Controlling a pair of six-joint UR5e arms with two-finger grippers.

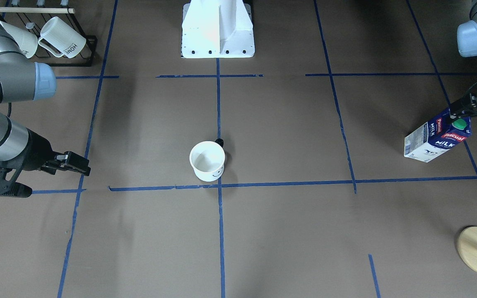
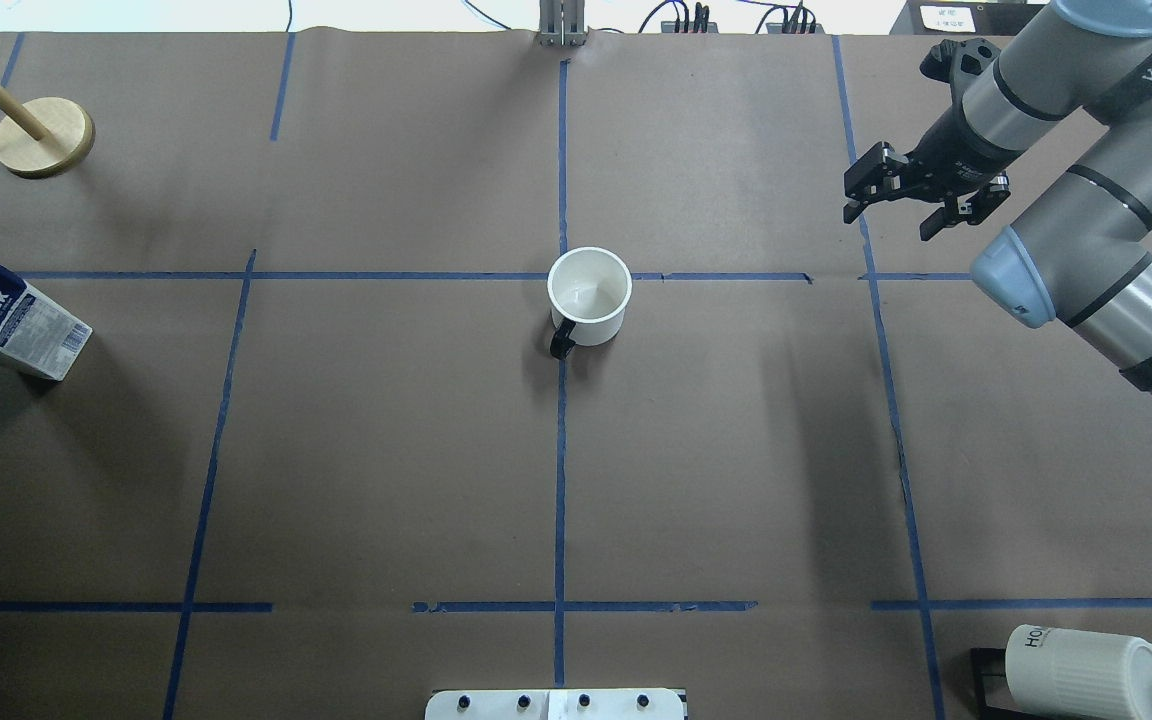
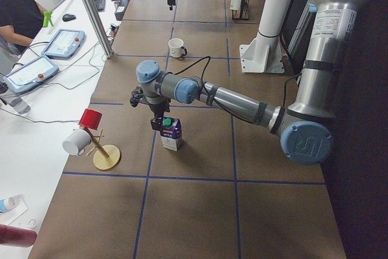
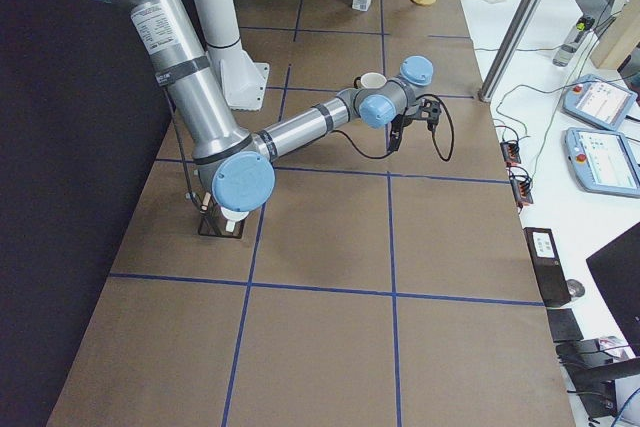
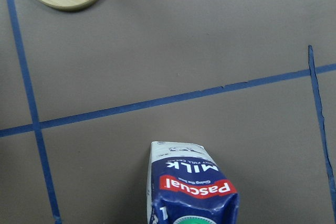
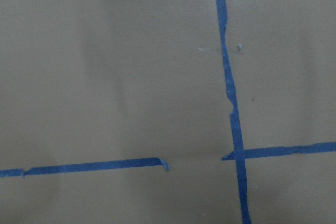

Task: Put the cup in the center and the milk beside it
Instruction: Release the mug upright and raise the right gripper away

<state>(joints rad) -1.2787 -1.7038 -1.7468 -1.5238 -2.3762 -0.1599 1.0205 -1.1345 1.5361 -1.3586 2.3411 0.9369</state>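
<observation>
The cup (image 1: 207, 160) is a smooth white mug with a black handle. It stands upright at the center (image 1: 220, 185), touching the crossing of blue tape lines, and also shows in the overhead view (image 2: 589, 297). The milk (image 1: 437, 138) is a blue and white carton with a green cap. It stands far out on my left side (image 2: 6, 315). My left gripper (image 1: 464, 114) is down at the carton's top, which fills the bottom of the left wrist view (image 5: 191, 187). I cannot tell whether its fingers press the carton. My right gripper (image 2: 921, 205) is open and empty, well off to the cup's right.
A wooden mug tree base (image 2: 43, 136) stands beyond the milk. A black rack with ribbed "HOME" mugs (image 1: 62, 38) sits near my base on my right side. The white robot pedestal (image 1: 218, 31) is at the table's near edge.
</observation>
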